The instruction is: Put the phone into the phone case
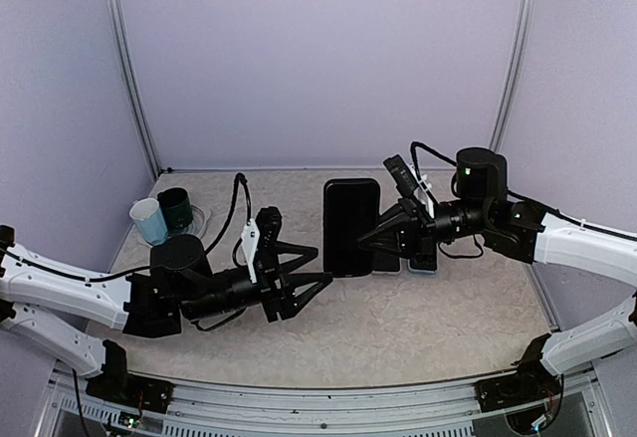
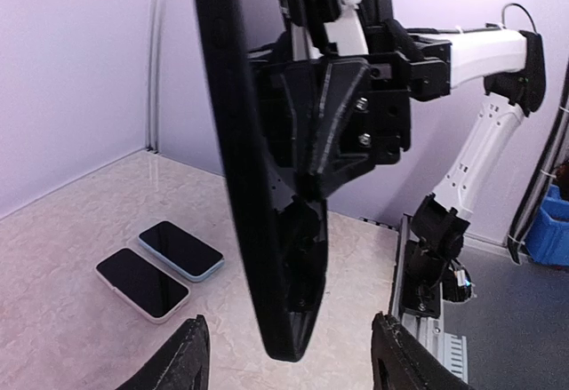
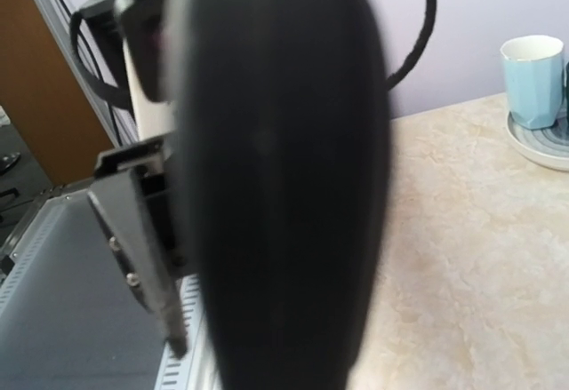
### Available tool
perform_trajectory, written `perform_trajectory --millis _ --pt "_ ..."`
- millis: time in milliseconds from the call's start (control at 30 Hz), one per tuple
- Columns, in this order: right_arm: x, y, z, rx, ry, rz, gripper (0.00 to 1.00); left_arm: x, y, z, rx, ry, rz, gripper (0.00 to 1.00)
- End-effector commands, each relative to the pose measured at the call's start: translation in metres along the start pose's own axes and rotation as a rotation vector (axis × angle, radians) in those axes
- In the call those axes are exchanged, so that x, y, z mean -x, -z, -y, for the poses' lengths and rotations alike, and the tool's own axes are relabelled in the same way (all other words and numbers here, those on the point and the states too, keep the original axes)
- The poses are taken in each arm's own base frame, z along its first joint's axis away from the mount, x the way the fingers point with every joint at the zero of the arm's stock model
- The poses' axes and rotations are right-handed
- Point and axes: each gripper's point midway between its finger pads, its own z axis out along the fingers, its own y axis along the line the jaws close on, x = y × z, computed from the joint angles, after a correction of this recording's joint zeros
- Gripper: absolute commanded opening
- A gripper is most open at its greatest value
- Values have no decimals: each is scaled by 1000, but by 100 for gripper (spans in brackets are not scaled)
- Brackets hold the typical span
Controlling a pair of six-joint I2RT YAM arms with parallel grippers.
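Right claw (image 1: 368,239): clenched on upright black slab (image 1: 350,220). Left claw (image 1: 319,265): released, just beside slab; should close squarely across edges.

Soft, even light falls from above in all three views; the lilac walls (image 1: 318,59) look flat and the marbled table (image 1: 418,327) carries only faint, soft-edged shadows. The overhead view bows slightly at its edges. The left wrist view is sharp, washed pale along its top right. In the right wrist view the black phone case (image 3: 276,177) fills the centre as an out-of-focus smear, while the cup (image 3: 532,79) at upper right stays crisp.
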Motion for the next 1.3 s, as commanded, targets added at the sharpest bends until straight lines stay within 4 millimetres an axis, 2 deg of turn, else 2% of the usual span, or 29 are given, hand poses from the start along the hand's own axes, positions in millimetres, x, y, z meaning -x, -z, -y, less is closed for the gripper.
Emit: perform_trajectory --millis 0,133,233,400,567,633,833,900,933,967,1100,1133,1167,1200,1233,1267 --pt "26 8 -19 52 110 76 0 -4 5 23 -158 -41 -22 60" --pt "21 11 -43 192 169 62 0 -1 11 43 -297 -63 -37 55" --pt "14 14 -55 257 219 42 0 0 9 45 -305 -75 -57 44" --pt "7 19 -65 303 275 39 0 -4 -5 45 -268 -92 -100 40" --pt "7 18 -62 286 275 36 0 -7 -17 59 -287 -130 -114 47" --pt "7 17 -61 279 274 34 0 -10 -21 58 -265 -136 -125 47" --pt "9 13 -44 190 240 38 0 -4 -27 46 -180 -139 -90 27" --pt "10 11 -38 155 235 41 0 -2 -29 39 -134 -142 -77 13" --pt "9 11 -34 135 201 39 0 0 -29 34 -104 -143 -70 3" --pt "9 10 -28 102 186 40 0 2 -30 29 -73 -144 -64 0" --pt "5 9 -14 29 142 39 0 2 -32 21 -27 -180 -62 0" --pt "4 9 -10 8 126 38 0 1 -31 20 -24 -177 -64 1" --pt "4 9 -5 -14 112 38 0 1 -31 15 1 -168 -66 22" --pt "5 11 2 -49 93 37 0 2 -29 8 30 -157 -65 57" --pt "5 11 9 -83 72 35 0 0 -27 0 69 -135 -67 80" --pt "4 13 19 -125 46 35 0 -1 -25 -10 115 -114 -69 95"
